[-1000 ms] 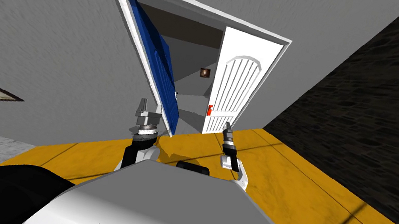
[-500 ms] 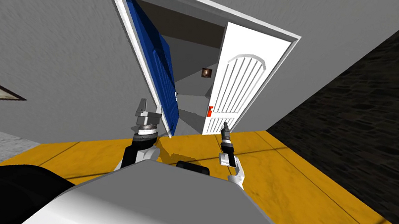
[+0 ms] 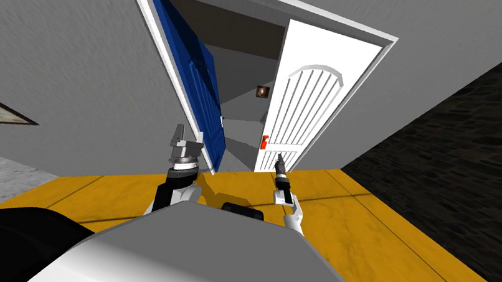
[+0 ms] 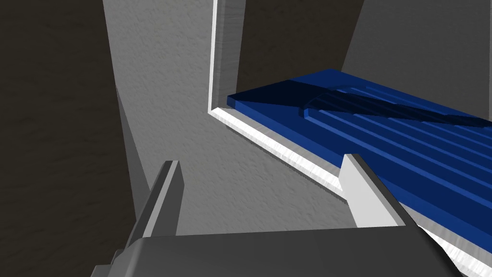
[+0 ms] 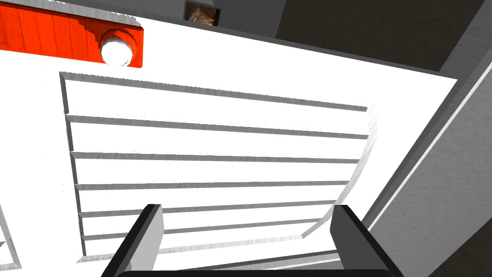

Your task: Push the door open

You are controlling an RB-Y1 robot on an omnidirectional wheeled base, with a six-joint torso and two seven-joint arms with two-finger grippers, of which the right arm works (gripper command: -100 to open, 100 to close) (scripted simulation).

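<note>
Head view: the white door (image 3: 303, 103) stands right of centre, and the blue door (image 3: 203, 94) beside it is already swung inward. Since a second ago I have rolled closer. My right gripper (image 3: 279, 158), fingers spread, nears the white panel, likely to push. My left gripper (image 3: 180, 131) is also spread.

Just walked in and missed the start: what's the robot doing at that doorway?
It faces a double doorway. The right arm holds open jaws toward the white door's ribbed panel, near the red handle plate; whether they touch it I cannot tell. The left arm holds open jaws by the frame, beside the blue door, which stands swung inward.
</note>
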